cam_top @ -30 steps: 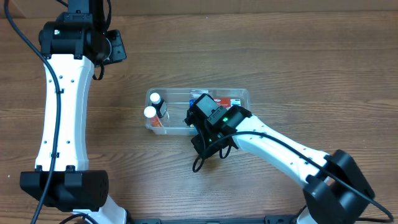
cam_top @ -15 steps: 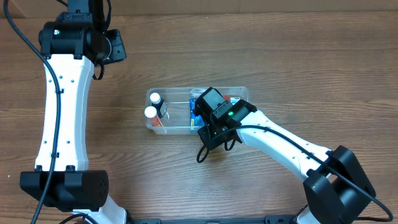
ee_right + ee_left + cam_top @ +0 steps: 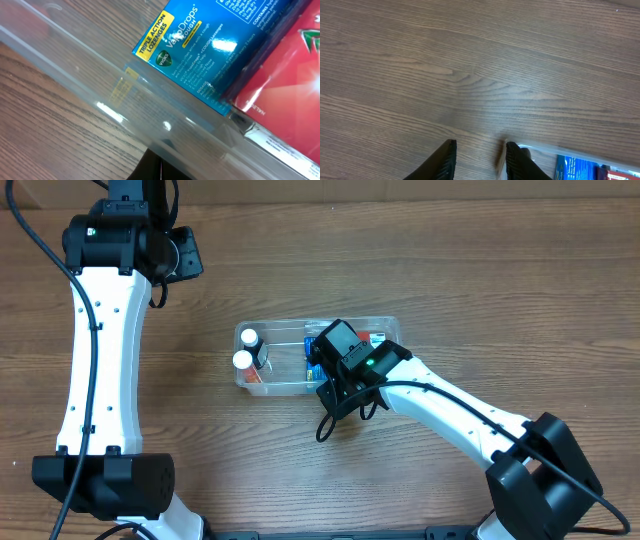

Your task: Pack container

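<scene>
Squarely at mid-worktop [image 3: 480, 280], the clear plastic container [image 3: 280, 328] lies lengthwise, holding two white-capped bottles [image 3: 247, 338] at its left end and a blue VapoDrops cough lozenge box [image 3: 200, 55] beside a red box [image 3: 280, 85] toward its right. The right end effector [image 3: 159, 167], closed with nothing seen in its grip, hangs at the container's near wall by the blue box. The left end effector [image 3: 480, 145] hovers over bare wood at the far left, fingers narrowly parted and empty.

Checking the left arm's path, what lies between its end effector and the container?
Only bare wooden table between the left end effector and the container, as the overhead and left wrist views show.
</scene>
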`<state>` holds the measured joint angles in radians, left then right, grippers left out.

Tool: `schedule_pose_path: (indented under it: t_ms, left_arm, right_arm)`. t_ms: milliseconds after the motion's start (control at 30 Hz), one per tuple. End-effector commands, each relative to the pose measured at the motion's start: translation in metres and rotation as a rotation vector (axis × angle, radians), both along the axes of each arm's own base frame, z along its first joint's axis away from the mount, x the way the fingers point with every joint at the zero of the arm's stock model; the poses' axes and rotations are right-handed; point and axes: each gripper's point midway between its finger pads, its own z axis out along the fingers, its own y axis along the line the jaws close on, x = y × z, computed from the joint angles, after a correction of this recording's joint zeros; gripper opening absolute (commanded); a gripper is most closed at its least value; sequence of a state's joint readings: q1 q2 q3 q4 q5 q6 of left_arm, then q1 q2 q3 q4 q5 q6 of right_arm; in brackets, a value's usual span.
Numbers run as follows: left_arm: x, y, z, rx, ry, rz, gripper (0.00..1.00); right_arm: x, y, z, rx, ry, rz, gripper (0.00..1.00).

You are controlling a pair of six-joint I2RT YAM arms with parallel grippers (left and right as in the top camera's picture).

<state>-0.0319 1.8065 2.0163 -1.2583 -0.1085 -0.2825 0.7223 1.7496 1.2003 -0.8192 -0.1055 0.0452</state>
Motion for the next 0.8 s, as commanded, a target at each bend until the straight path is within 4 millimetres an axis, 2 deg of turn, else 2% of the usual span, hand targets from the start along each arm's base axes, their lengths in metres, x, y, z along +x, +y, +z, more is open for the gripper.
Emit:
schedule_pose_path:
  t_ms: [0, 167, 533, 767]
  left_arm:
    - [-0.003, -0.001, 0.013, -0.014, -0.038, 0.005, 0.35]
    - [-0.003, -0.001, 0.012, -0.014, -0.036, 0.005, 0.35]
    - [-0.003, -0.001, 0.013, -0.014, -0.038, 0.005, 0.36]
    - [-0.003, -0.001, 0.012, -0.014, -0.035, 0.005, 0.36]
  right_arm:
    - [0.003, 0.0, -0.007, -0.01, -0.013, 0.055, 0.04]
    - [0.006, 0.003, -0.006, -0.014, -0.058, 0.176, 0.04]
    - [0.009, 0.008, -0.004, -0.004, -0.101, 0.275, 0.04]
    - [0.02, 0.022, 0.002, 0.048, -0.169, 0.327, 0.04]
